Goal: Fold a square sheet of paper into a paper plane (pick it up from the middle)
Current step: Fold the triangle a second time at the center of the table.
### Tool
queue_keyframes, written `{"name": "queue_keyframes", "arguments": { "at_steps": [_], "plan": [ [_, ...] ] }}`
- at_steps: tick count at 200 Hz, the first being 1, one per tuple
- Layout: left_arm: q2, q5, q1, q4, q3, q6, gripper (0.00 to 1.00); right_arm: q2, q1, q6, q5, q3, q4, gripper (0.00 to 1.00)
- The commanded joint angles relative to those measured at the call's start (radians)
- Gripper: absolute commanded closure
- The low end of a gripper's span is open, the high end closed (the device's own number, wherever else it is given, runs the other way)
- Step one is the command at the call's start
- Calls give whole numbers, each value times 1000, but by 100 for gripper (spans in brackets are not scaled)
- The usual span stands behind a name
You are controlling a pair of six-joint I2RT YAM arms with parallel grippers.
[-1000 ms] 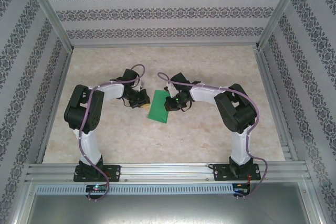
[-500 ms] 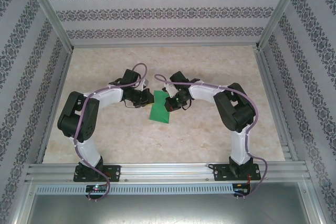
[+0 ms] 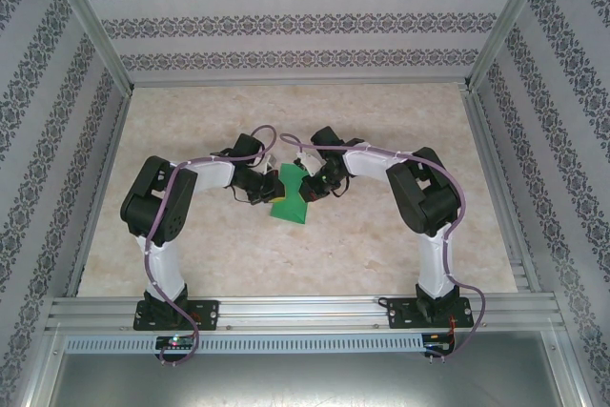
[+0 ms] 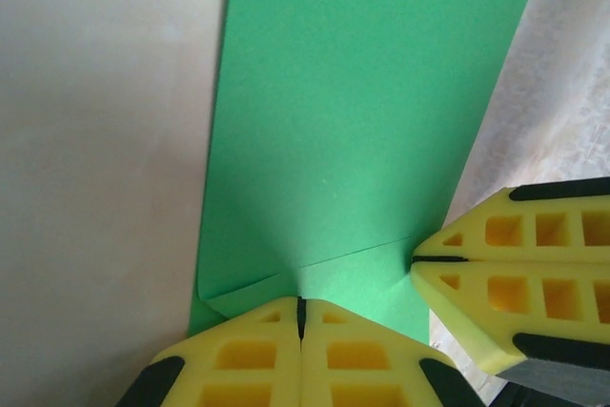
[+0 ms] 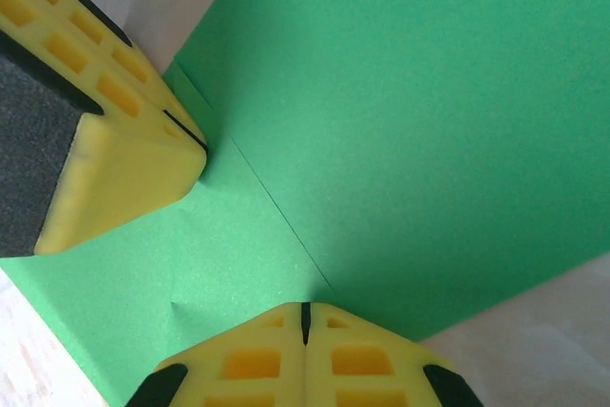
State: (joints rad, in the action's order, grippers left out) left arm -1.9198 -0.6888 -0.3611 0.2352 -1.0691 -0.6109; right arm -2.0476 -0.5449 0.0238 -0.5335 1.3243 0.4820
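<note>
The square sheet of paper point(image 3: 289, 205), bright green, lies on the table folded to a narrow strip with a small flap creased across its near end, not a pointed paper plane. Both wrist views look down on the square sheet of paper point(image 4: 362, 92) point(image 5: 429, 92). My left gripper point(image 3: 271, 188) point(image 4: 301, 307) is nearly shut, its tips resting on the flap at the strip's left edge. Opposite it, my right gripper point(image 3: 307, 188) point(image 5: 305, 310) is shut, tips on the paper by the crease. Each shows in the other's wrist view: right gripper point(image 4: 416, 259), left gripper point(image 5: 200, 148).
The beige marbled table point(image 3: 381, 254) spreads bare around the paper. Patterned walls and metal frame rails close in the back and both sides. Both arms bend inward, elbows out, meeting over the table's middle.
My left gripper has slid right onto the paper's near end and closed slightly. The right gripper has stayed shut on the paper, barely shifting.
</note>
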Motion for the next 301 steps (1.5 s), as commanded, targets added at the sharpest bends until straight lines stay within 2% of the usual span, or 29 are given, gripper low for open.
{"name": "queue_keyframes", "arguments": {
  "at_steps": [1, 26, 60, 75, 115, 182, 222, 301],
  "plan": [
    [-32, 68, -13, 16, -8, -3, 95, 32, 8, 42, 2, -29, -13, 100],
    [-33, 95, -16, 42, 17, 8, 96, 132, 11, 203, 20, -79, -83, 94],
    [-34, 110, -15, 49, 41, 7, 98, 278, -29, 489, 95, -217, -197, 95],
    [-37, 117, -17, 52, 40, 3, 99, 296, -75, 590, 140, -247, -196, 100],
    [-41, 143, -22, 78, 40, -7, 100, 300, -189, 754, 240, -257, -219, 100],
    [-44, 153, -24, 95, 34, -19, 100, 170, -212, 833, 239, -155, -239, 100],
    [-47, 159, -26, 82, 40, -23, 100, 112, -230, 880, 292, -85, -185, 100],
    [-45, 172, -26, 71, 48, -52, 100, 78, -233, 898, 329, -84, -134, 100]
  ]
}}
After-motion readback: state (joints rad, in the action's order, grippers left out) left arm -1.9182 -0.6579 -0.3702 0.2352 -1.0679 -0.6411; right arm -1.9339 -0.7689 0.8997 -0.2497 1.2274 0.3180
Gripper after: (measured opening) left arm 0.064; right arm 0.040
